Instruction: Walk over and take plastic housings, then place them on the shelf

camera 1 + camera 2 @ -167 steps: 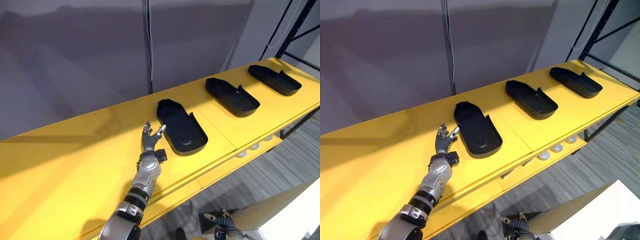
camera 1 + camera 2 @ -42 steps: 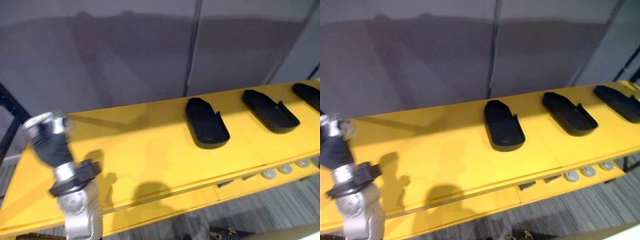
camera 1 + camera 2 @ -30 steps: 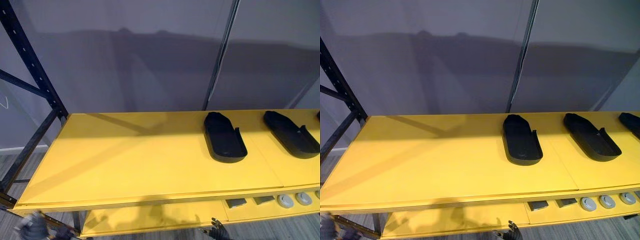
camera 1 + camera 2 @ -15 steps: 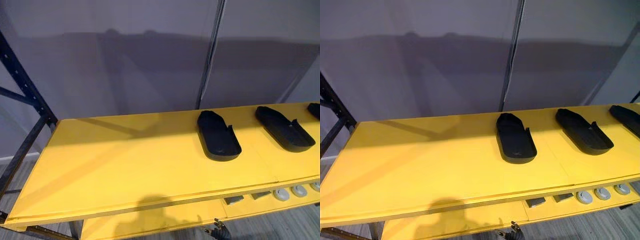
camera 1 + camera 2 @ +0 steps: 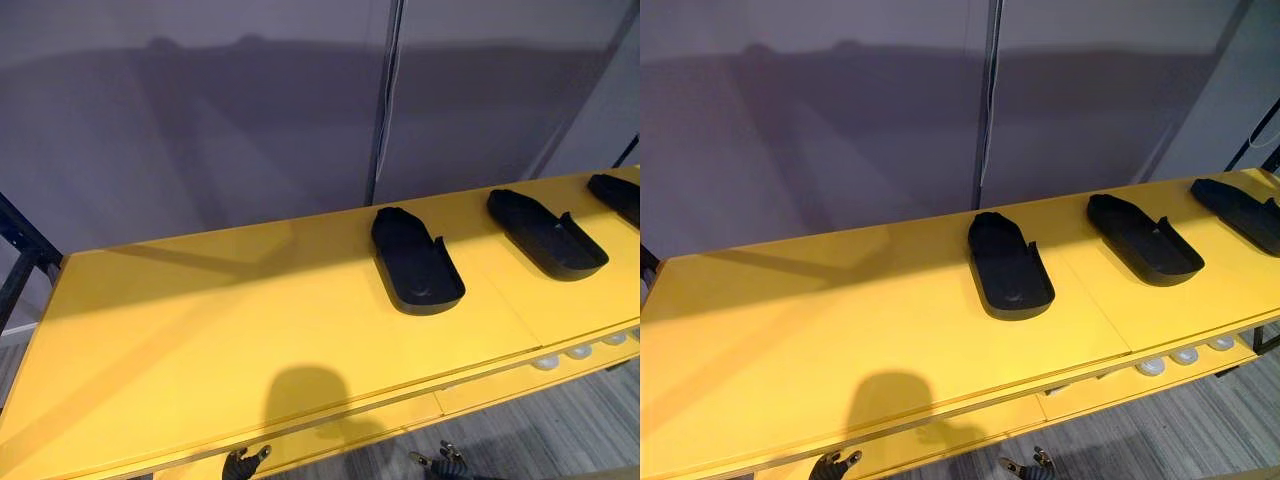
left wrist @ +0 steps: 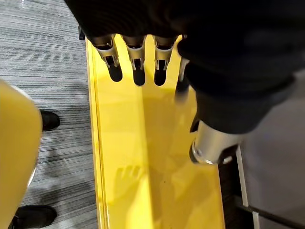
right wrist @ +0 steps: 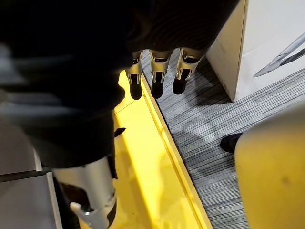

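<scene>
Plastic housings (image 5: pixel 417 262) — three set in a row on the yellow shelf (image 5: pixel 200 320), none held.
Left hand (image 6: pixel 136 64) has been pulled back off the nearest; right hand (image 7: pixel 157 78) also low — both sets of fingers straight, apart, empty. Next fetch judged due. Parts: matte black, shallow, rounded shells.

Black housings (image 5: pixel 416 261), yellow shelf (image 5: pixel 200 320)

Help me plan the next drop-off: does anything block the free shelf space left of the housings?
Nothing visible does. The shelf is bare left of the nearest housing; left hand and right hand hang open.
</scene>
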{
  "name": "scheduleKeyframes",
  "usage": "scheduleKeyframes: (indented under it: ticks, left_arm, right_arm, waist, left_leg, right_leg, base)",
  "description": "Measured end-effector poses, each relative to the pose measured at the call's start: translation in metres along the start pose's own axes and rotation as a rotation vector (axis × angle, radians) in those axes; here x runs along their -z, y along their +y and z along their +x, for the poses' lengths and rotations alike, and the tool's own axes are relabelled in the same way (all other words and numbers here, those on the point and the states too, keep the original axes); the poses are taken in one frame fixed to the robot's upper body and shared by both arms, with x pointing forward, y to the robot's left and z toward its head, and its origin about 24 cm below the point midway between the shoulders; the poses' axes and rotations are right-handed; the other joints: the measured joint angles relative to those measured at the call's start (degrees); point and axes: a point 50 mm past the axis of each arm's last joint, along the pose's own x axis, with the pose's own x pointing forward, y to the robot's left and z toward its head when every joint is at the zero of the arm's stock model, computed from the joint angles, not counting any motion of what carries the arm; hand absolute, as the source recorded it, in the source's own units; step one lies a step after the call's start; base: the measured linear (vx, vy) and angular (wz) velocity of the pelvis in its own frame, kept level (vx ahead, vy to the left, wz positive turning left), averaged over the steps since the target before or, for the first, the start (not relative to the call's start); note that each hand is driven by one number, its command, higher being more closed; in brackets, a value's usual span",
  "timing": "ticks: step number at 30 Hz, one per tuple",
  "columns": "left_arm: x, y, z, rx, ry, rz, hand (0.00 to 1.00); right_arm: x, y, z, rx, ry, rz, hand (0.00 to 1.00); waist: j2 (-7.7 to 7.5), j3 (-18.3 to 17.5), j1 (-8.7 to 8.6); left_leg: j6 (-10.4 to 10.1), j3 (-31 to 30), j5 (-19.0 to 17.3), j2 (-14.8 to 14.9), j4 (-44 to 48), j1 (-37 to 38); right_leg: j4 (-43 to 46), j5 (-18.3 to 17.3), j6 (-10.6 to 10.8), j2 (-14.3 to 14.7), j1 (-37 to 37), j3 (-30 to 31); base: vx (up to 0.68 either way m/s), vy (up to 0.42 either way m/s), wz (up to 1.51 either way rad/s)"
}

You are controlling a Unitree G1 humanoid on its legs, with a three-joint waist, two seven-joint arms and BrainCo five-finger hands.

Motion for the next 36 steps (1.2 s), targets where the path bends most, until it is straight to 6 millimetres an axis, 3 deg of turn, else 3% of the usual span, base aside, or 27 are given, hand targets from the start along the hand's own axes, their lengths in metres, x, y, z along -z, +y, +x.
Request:
scheduleKeyframes:
  ticks: [9,16,19,21,22,24,26,27,28,29,30,31,32,36]
  left_arm:
    - [-0.018,-0.005,0.005,0.009,-0.055,0.017,0.00]
    - [-0.038,-0.011,0.010,0.033,-0.112,0.057,0.00]
    - [-0.053,-0.015,0.013,0.041,-0.154,0.066,0.00]
    - [-0.063,-0.017,0.014,0.037,-0.185,0.088,0.00]
    - [-0.067,-0.018,0.015,0.039,-0.197,0.097,0.00]
    - [-0.077,-0.026,0.015,0.066,-0.230,0.128,0.00]
    - [-0.075,-0.028,0.014,0.074,-0.223,0.131,0.00]
    - [-0.071,-0.026,0.014,0.073,-0.214,0.133,0.00]
    - [-0.070,-0.025,0.014,0.071,-0.212,0.134,0.00]
    - [-0.069,-0.023,0.015,0.067,-0.203,0.142,0.00]
    - [-0.067,-0.026,0.015,0.075,-0.189,0.141,0.00]
    - [-0.064,-0.032,0.013,0.097,-0.185,0.147,0.00]
    - [-0.063,-0.035,0.013,0.107,-0.185,0.161,0.00]
    - [-0.060,-0.040,0.012,0.132,-0.177,0.190,0.00]
  right_arm:
    - [-0.036,0.007,0.005,-0.020,-0.130,-0.075,0.00]
    - [-0.046,0.016,0.005,-0.043,-0.171,-0.101,0.00]
    - [-0.059,0.018,0.004,-0.046,-0.224,-0.111,0.00]
    - [-0.072,0.025,0.004,-0.064,-0.270,-0.147,0.00]
    - [-0.074,0.026,0.004,-0.066,-0.276,-0.147,0.00]
    - [-0.064,0.020,0.004,-0.052,-0.245,-0.151,0.00]
    - [-0.052,0.016,0.004,-0.044,-0.206,-0.178,0.00]
    - [-0.045,0.013,0.005,-0.040,-0.173,-0.189,0.00]
    - [-0.043,0.011,0.006,-0.038,-0.162,-0.199,0.00]
    - [-0.044,0.006,0.009,-0.028,-0.152,-0.231,0.00]
    - [-0.047,0.000,0.012,-0.013,-0.149,-0.246,0.00]
    - [-0.053,-0.010,0.015,0.009,-0.147,-0.268,0.00]
    - [-0.058,-0.013,0.017,0.018,-0.153,-0.277,0.00]
    - [-0.059,-0.024,0.018,0.053,-0.152,-0.263,0.00]
  waist:
    - [-0.55,1.86,-0.01]
    - [-2.51,3.17,0.08]
    - [-3.64,4.69,-0.02]
    - [-3.78,5.57,-0.08]
    - [-3.67,5.90,-0.12]
    - [-3.38,6.69,-0.32]
    - [-3.50,6.24,-0.51]
    - [-3.71,5.03,-0.52]
    - [-3.92,4.51,-0.34]
    - [-3.59,3.49,-0.07]
    - [-2.15,3.00,-0.43]
    - [-0.28,1.63,-0.24]
    - [0.06,1.38,0.02]
    - [-0.24,1.17,-1.43]
  left_leg:
    - [2.44,-1.84,-4.88,-0.74,8.45,-4.30]
    - [4.47,5.17,-8.36,-2.68,12.80,-4.92]
    - [6.21,8.02,-9.75,-3.53,16.59,-7.53]
    - [7.17,12.96,-9.64,-2.19,17.67,-10.00]
    - [7.41,13.89,-9.50,-2.05,17.71,-10.52]
    - [7.99,15.99,-8.65,-1.96,17.37,-10.32]
    - [7.72,17.59,-7.75,-2.03,16.35,-9.30]
    - [7.13,18.97,-6.91,-1.95,15.47,-9.04]
    - [6.80,19.77,-6.67,-2.03,15.62,-9.27]
    - [6.31,19.77,-6.13,-2.22,15.62,-10.67]
    - [6.43,17.94,-5.57,-1.51,14.59,-11.59]
    - [6.42,14.88,-3.17,-1.15,10.93,-11.80]
    - [6.31,14.84,-1.42,-0.89,8.84,-11.06]
    - [6.61,15.63,-0.98,0.17,8.56,-9.30]
  right_leg:
    - [4.74,0.14,0.72,0.73,-6.76,7.80]
    - [4.71,3.20,3.53,0.30,-9.22,15.93]
    - [4.61,5.68,4.75,0.14,-12.21,19.76]
    - [2.55,11.18,3.36,0.17,-15.12,14.90]
    - [5.74,9.50,2.71,0.11,-16.54,11.25]
    - [27.30,-3.98,-0.30,-1.58,-20.27,0.71]
    - [33.72,-10.00,0.09,-4.35,-17.13,-3.92]
    - [31.89,-12.54,1.16,-6.49,-14.17,-6.48]
    - [29.17,-12.87,1.43,-7.66,-13.09,-7.67]
    - [21.22,-12.71,-0.43,-6.30,-11.83,-6.98]
    - [17.96,-10.06,-0.10,-4.39,-11.47,-6.52]
    - [10.84,-5.17,-0.91,-1.70,-10.33,-3.72]
    - [6.55,-1.94,-1.27,-0.49,-9.77,-0.98]
    - [-0.87,3.43,-1.75,1.48,-7.06,3.95]
  base:
    - [-0.08,0.034,-0.45]
    - [-0.09,0.137,-0.61]
    - [-0.15,0.123,-0.79]
    - [-0.23,0.042,-0.95]
    - [-0.20,0.000,-0.67]
    - [-0.14,0.027,-0.39]
    - [-0.07,-0.014,-0.39]
    - [-0.01,-0.051,-0.58]
    - [0.03,-0.090,-0.90]
    - [0.02,-0.105,-0.83]
    - [0.00,-0.161,-1.15]
    - [-0.03,-0.122,-1.26]
    - [-0.05,-0.118,-1.28]
    - [-0.07,-0.039,-0.88]
